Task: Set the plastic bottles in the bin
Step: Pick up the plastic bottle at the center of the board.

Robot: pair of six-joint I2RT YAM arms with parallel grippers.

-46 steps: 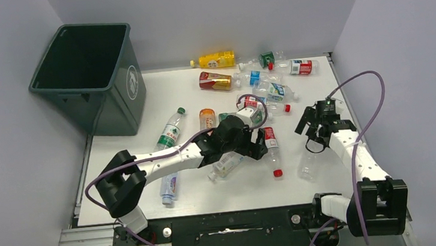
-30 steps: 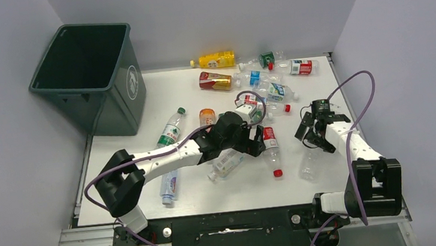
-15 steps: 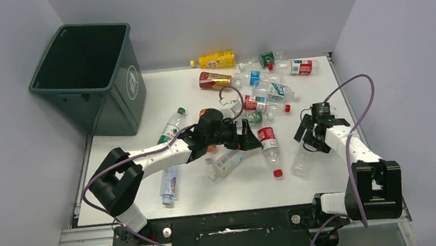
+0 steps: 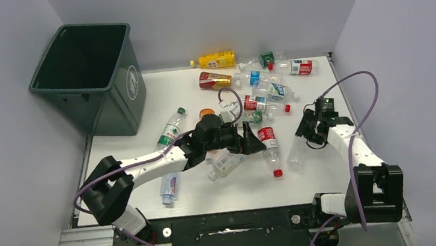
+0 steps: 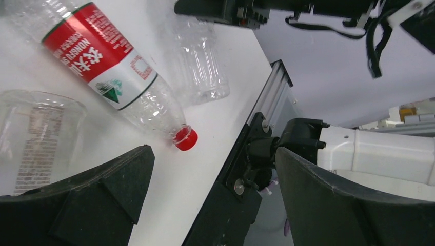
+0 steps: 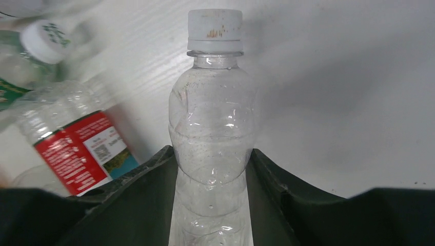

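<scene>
1 dark green bin (image 4: 124, 102), 2 robot arms (image 4: 159, 159), and at least 14 plastic bottles (image 4: 270, 145): 1 yellow bottle (image 4: 217, 59), 1 red-gold bottle (image 4: 216, 81), 1 orange bottle (image 4: 205, 113), 11 clear bottles (image 4: 170, 132).

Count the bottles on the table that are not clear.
3: a yellow bottle at the far edge, a red-gold bottle just nearer, and an orange bottle partly hidden behind the left arm. Others may be hidden.

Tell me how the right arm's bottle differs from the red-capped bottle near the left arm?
The held bottle has a white cap, no label; the red-capped bottle has a red label. The right end effector grips the held bottle; the red-capped bottle lies loose. Both are clear.
</scene>
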